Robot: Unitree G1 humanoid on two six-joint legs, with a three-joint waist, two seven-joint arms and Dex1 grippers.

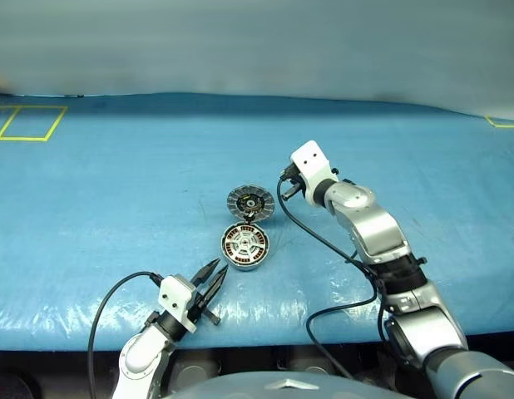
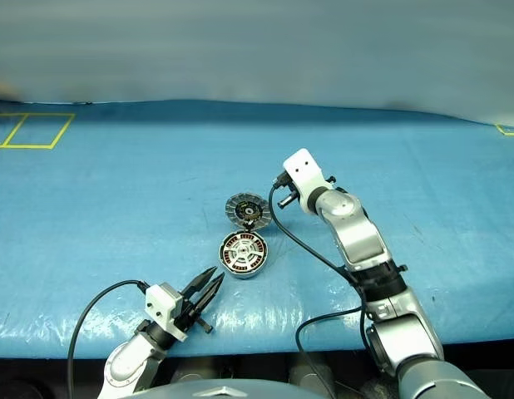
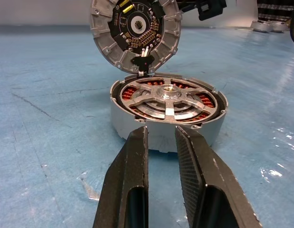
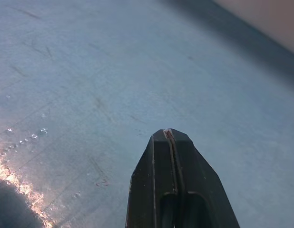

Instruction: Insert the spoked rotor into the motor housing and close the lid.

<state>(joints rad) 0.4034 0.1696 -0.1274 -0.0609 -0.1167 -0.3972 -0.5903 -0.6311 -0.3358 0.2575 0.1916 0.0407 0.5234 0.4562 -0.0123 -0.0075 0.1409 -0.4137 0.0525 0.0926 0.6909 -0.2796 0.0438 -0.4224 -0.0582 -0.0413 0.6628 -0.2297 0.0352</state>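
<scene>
The motor housing (image 1: 244, 248), a shallow round silver cup, lies on the blue table a little left of centre. The spoked rotor (image 3: 167, 99) sits inside it, its silver spokes over the copper windings. The lid (image 3: 135, 31) stands upright on its hinge at the housing's far edge, with its circuit side facing me. My left gripper (image 1: 219, 268) hovers low near the table's front edge, pointing at the housing's near wall. Its fingers (image 3: 137, 156) are slightly open with nothing between them. My right gripper (image 4: 169, 133) is shut and empty above bare table, and its wrist (image 1: 311, 162) is just right of the lid.
Yellow tape squares (image 1: 24, 123) mark the far left of the blue cover, and a yellow corner (image 1: 502, 123) marks the far right. Black cables (image 1: 323, 241) trail from both wrists. The table's front edge (image 1: 265, 337) runs just behind the left gripper.
</scene>
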